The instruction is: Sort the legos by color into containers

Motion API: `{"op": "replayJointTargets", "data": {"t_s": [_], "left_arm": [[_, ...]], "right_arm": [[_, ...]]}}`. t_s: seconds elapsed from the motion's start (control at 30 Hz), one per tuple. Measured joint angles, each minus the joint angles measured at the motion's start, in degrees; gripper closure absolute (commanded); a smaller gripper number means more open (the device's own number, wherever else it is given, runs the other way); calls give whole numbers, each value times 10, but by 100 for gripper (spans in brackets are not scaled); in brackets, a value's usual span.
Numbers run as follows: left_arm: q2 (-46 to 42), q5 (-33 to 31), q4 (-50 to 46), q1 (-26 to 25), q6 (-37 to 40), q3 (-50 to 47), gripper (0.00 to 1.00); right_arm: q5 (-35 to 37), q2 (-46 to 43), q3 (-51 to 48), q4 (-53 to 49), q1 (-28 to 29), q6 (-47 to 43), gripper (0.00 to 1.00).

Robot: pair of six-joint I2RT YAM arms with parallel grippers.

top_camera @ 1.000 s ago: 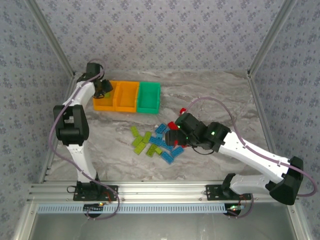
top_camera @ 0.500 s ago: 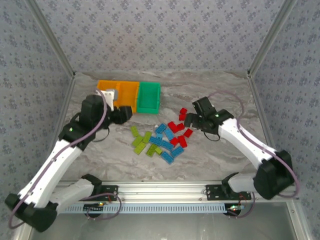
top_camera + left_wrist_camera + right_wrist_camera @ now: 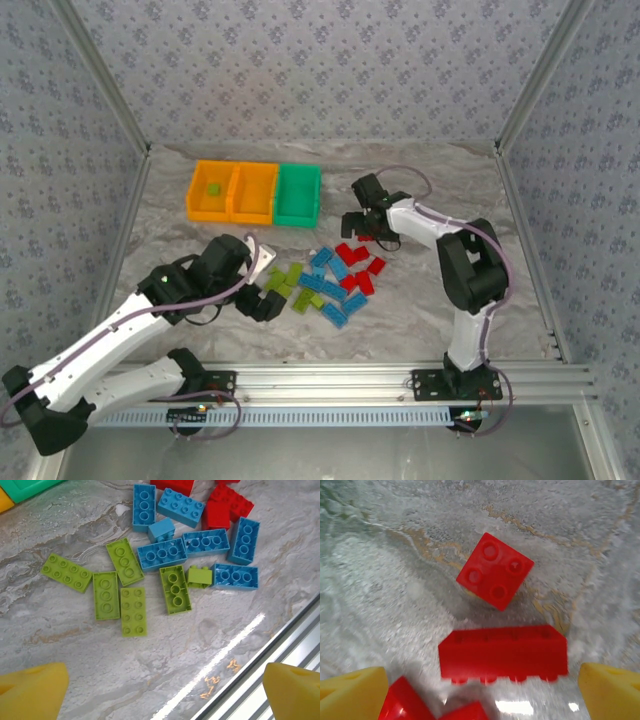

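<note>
Three containers (image 3: 253, 216) sit joined in a row at the upper left of the top view, two orange and one green, and we spot a single lime brick (image 3: 213, 188) in the leftmost orange one. The other legos (image 3: 325, 282) lie scattered mid-frame on the marble table (image 3: 430, 170): lime to the left, blue in the middle, red to the right. The left gripper (image 3: 266, 300) hangs at the lime edge of the pile and the right gripper (image 3: 362, 225) at the upper red edge.

Left wrist view: the left gripper (image 3: 160, 695) is spread wide, its yellow fingertips (image 3: 30, 690) down in the bottom corners with only bare table between them. Lime bricks (image 3: 120, 592) sit centre-left, blue bricks (image 3: 200, 545) above and right of them, red bricks (image 3: 222, 507) along the top edge.

Right wrist view: the right gripper (image 3: 480, 695) is also spread wide and empty. A square red brick (image 3: 495, 571) lies studs-up in the centre, and a long red brick (image 3: 502, 652) lies on its side just below it, not touching.
</note>
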Motion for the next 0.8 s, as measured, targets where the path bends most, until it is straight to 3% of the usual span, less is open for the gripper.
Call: {"op": "replayJointTargets", "data": {"t_s": [0.1, 0.27, 0.4, 0.53, 0.67, 0.8], "left_arm": [[1, -6, 3, 0, 17, -3, 1], [1, -10, 4, 0, 32, -4, 1], [-4, -23, 6, 0, 35, -7, 1], [-22, -44, 12, 10, 30, -11, 1], [-54, -62, 31, 69, 7, -21, 1], [-92, -68, 50, 121, -2, -35, 1]], "right_arm": [[2, 31, 5, 2, -1, -13, 24], [14, 43, 14, -1, -2, -27, 46], [25, 26, 6, -2, 3, -30, 50], [58, -58, -10, -10, 36, -35, 50], [89, -154, 10, 2, 117, -51, 49], [101, -129, 104, 19, 174, -77, 48]]}}
